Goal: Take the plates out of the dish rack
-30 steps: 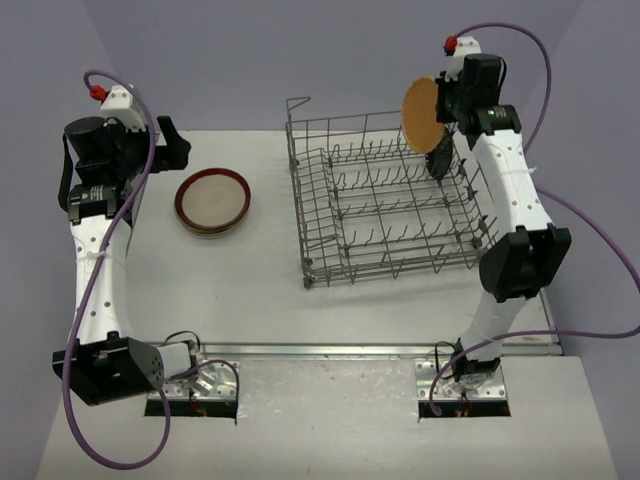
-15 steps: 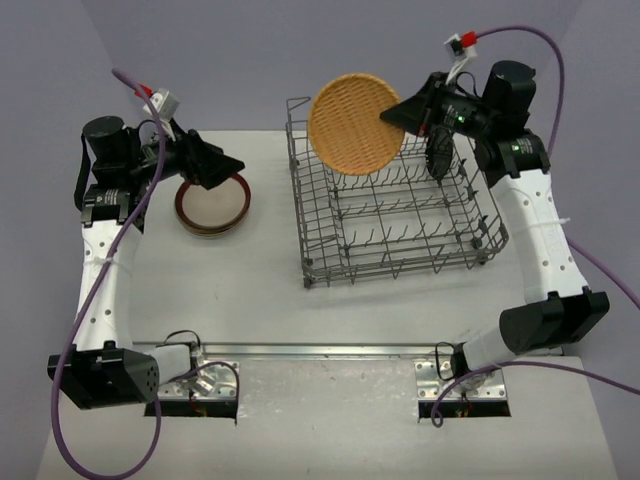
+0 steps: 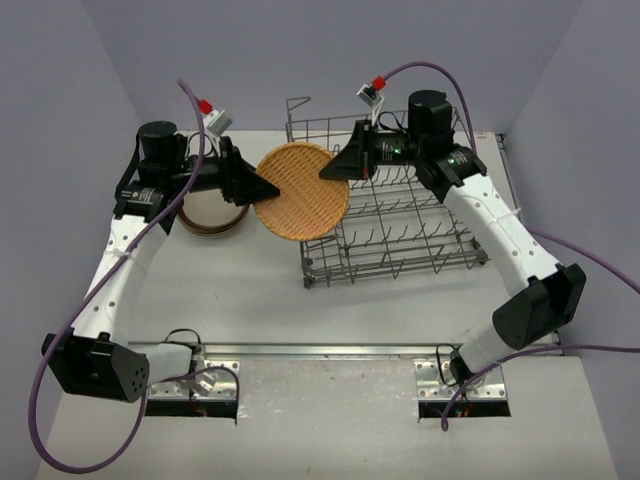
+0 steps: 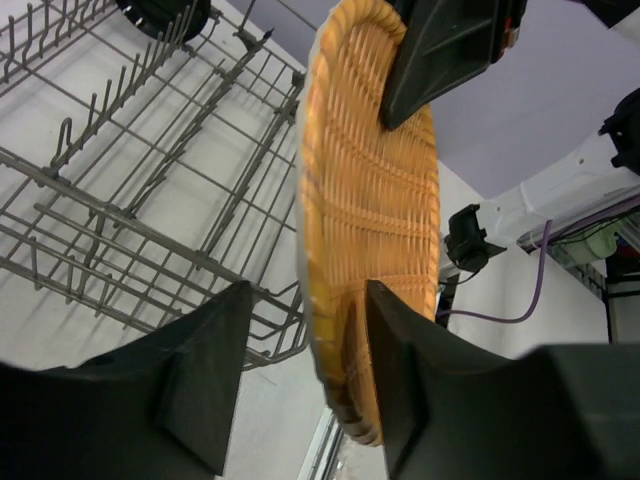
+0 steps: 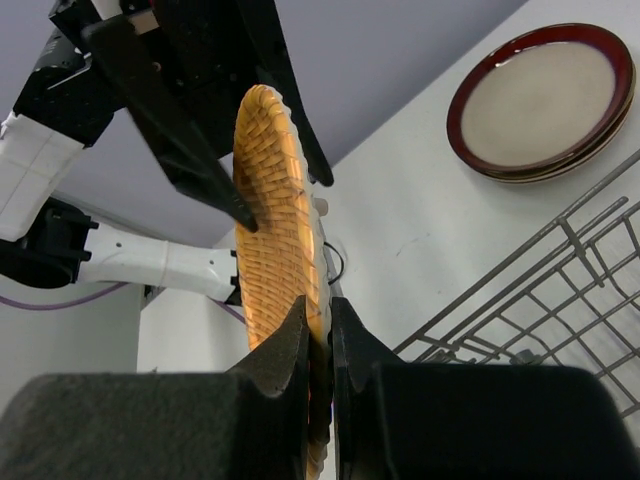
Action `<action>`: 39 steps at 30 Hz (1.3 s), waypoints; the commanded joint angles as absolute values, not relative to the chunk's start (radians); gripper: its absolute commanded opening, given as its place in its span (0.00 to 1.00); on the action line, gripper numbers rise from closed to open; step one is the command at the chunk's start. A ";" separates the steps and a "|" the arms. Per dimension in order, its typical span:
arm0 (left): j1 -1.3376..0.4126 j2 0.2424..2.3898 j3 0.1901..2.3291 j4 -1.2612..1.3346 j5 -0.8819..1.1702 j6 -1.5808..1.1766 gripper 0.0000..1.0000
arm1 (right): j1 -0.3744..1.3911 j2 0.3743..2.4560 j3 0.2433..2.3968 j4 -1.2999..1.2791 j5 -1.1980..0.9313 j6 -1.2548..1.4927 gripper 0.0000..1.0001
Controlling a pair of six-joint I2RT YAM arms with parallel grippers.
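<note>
Above the desk point(image 3: 250, 290), overhead, the orange-tan plate point(image 3: 301, 192) hangs between the stack of plates point(image 3: 205, 218) at left and the dish rack point(image 3: 400, 250) at right. Left wrist: the left arm's jaws straddle its rim, not yet clenched; what looks like a dark dish point(image 4: 160, 12) stands at the rack's far end. Right wrist: the right arm's jaws clamp the opposite rim. Unloading looks nearly finished.

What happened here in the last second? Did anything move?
The right gripper, clamped on the orange woven plate, carried it left from the far right corner of the dish rack to beyond its left edge. The left gripper swung in and is narrowing around the plate, not yet clamped. The dish rack and the stacked plates stayed put.
</note>
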State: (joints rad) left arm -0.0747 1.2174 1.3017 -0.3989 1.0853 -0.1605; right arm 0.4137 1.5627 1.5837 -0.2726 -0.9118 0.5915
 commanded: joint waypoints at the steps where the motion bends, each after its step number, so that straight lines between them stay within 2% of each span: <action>1: -0.081 1.223 1.295 -0.381 1.076 -0.155 0.29 | 0.418 1.530 1.600 -0.213 -0.936 0.589 0.00; 2: -0.081 1.224 1.294 -0.380 1.079 -0.158 0.12 | 0.419 1.532 1.599 -0.218 -0.929 0.583 0.00; 3: -0.080 1.224 1.293 -0.377 1.081 -0.163 0.03 | 0.419 1.536 1.600 -0.227 -0.918 0.577 0.00; 4: -0.078 1.222 1.292 -0.371 1.080 -0.170 0.00 | 0.419 1.540 1.604 -0.244 -0.900 0.572 0.07; 6: -0.065 1.223 1.289 -0.363 1.090 -0.191 0.00 | 0.419 1.545 1.614 -0.269 -0.867 0.548 0.30; 8: -0.009 1.231 1.282 -0.330 1.112 -0.228 0.00 | 0.417 1.543 1.622 -0.309 -0.798 0.523 0.72; 9: 0.047 1.247 1.279 -0.311 1.133 -0.259 0.00 | 0.414 1.540 1.623 -0.330 -0.771 0.513 0.88; 11: 0.151 1.292 1.282 -0.305 1.151 -0.296 0.00 | 0.396 1.527 1.618 -0.357 -0.687 0.489 0.98; 14: 0.289 1.386 1.302 -0.357 1.111 -0.301 0.00 | 0.345 1.514 1.604 -0.387 -0.629 0.487 0.99; 19: 0.406 1.577 1.362 -0.483 0.986 -0.223 0.00 | 0.211 1.494 1.547 -0.396 -0.678 0.525 0.99; 30: 0.464 1.819 1.464 -0.484 0.867 -0.219 0.00 | 0.186 1.480 1.533 -0.407 -0.696 0.514 0.99; 39: 0.484 1.921 1.503 -0.481 0.851 -0.217 0.00 | 0.186 1.513 1.560 -0.409 -0.723 0.538 0.99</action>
